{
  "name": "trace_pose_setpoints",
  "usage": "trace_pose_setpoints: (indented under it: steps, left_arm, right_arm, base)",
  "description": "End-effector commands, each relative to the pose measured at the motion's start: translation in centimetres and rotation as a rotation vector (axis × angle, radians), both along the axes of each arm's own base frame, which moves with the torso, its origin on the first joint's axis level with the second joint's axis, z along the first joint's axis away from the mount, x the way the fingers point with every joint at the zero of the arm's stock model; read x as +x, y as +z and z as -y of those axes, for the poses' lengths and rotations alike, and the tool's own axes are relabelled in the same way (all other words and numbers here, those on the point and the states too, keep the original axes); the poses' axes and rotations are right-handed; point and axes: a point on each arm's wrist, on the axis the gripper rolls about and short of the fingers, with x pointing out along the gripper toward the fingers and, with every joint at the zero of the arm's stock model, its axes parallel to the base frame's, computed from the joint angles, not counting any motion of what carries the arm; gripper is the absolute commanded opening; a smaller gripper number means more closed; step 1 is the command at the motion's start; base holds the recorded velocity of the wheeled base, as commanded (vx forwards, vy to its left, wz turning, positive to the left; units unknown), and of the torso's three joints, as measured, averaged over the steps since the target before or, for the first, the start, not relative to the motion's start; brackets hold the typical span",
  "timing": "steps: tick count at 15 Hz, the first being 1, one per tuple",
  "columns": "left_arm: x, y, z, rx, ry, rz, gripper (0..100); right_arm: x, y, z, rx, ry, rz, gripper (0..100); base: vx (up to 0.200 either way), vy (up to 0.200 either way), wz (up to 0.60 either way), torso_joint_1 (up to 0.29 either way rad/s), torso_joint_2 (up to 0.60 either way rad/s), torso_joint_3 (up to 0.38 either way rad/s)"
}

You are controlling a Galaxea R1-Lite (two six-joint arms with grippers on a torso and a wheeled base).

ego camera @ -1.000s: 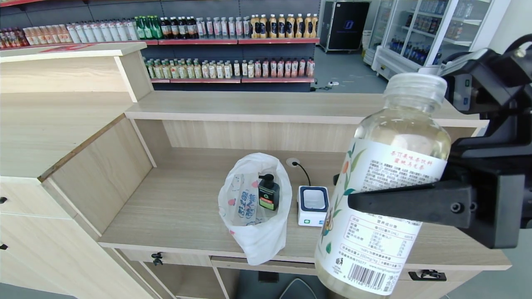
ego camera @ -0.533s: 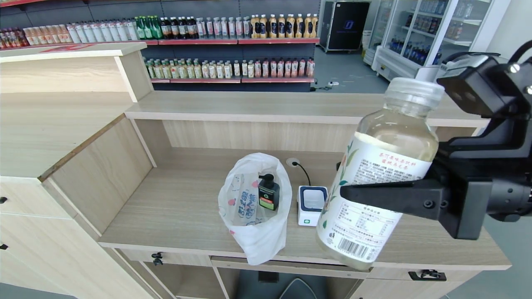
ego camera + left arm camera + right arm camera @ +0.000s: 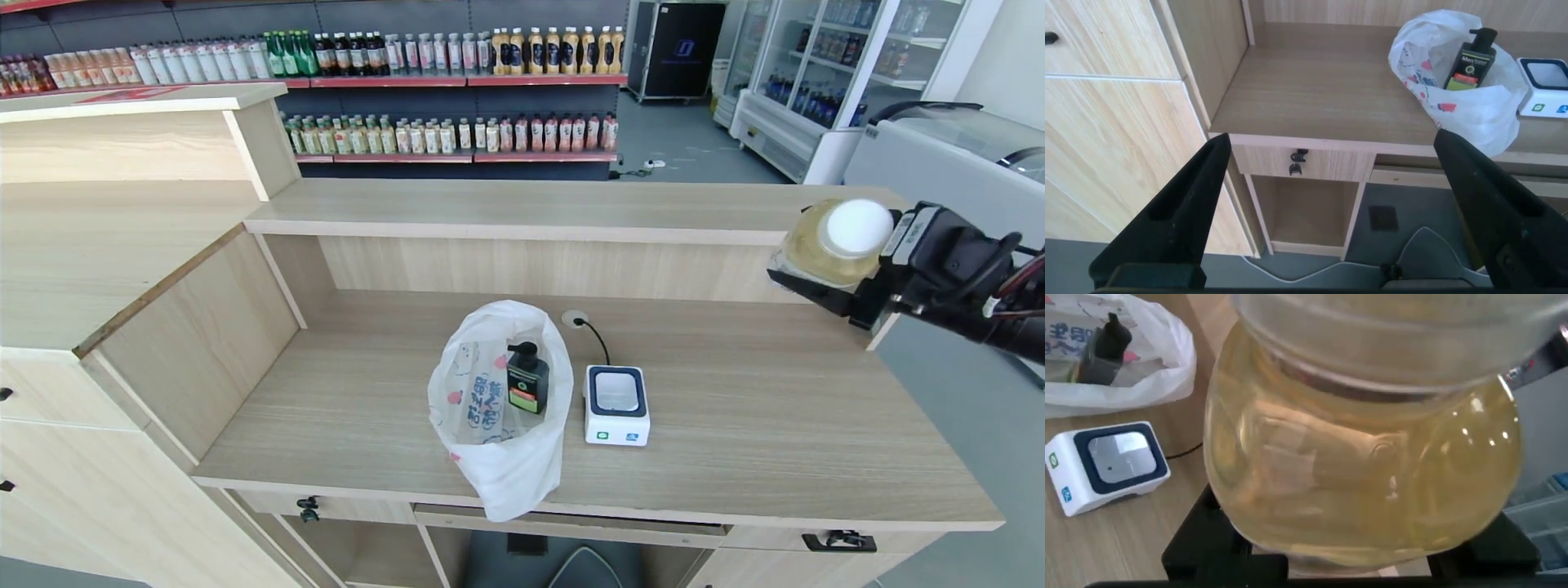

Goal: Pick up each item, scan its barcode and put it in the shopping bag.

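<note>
The right jaws are clamped on the bottle [image 3: 820, 245] of pale yellow drink. It is turned so that its white cap [image 3: 859, 229] faces the head camera. The jaws hold it toward the right end of the desk [image 3: 775, 425], well short of the raised ledge [image 3: 522, 212] at the back. It seems to hang clear of the wood, though the angle makes that hard to judge.

Below these jaws and well off to their left, the scanner [image 3: 617, 404] lies flat on the desk with its window upward. Its cable [image 3: 596, 336] runs back to a hole in the desk top. Just beyond the scanner, farther left of the right jaws, the white shopping bag [image 3: 490, 457] stands open. A dark pump bottle [image 3: 527, 382] stands upright inside it.

The left jaws are spread wide apart with nothing between them. They hang low, out in front of the desk's front edge. A drawer pull [image 3: 1298, 160] under the desk top is straight ahead of them. The bag sits up on the desk, ahead of them and to their right.
</note>
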Motion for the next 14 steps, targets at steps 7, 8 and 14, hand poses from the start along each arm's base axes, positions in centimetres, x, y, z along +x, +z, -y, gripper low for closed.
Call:
trace_pose_setpoints:
  steps: [7, 8, 14]
  left_arm:
    - [0.0, 0.0, 0.0, 0.0, 0.0, 0.001, 100]
    - [0.0, 0.0, 0.0, 0.0, 0.0, 0.001, 100]
    - [0.0, 0.0, 0.0, 0.0, 0.0, 0.001, 100]
  right_arm:
    - [1.1, -9.0, -0.5, -0.182, 0.148, -0.096, 0]
    - [1.8, -10.3, -0.3, -0.216, 0.175, -0.084, 0]
    - [2.9, -13.3, 2.9, -0.298, 0.177, -0.04, 0]
  base:
    - [0.0, 0.0, 0.51, 0.001, 0.0, 0.002]
    - [0.0, 0.0, 0.0, 0.0, 0.0, 0.0]
    - [0.0, 0.0, 0.0, 0.0, 0.0, 0.0]
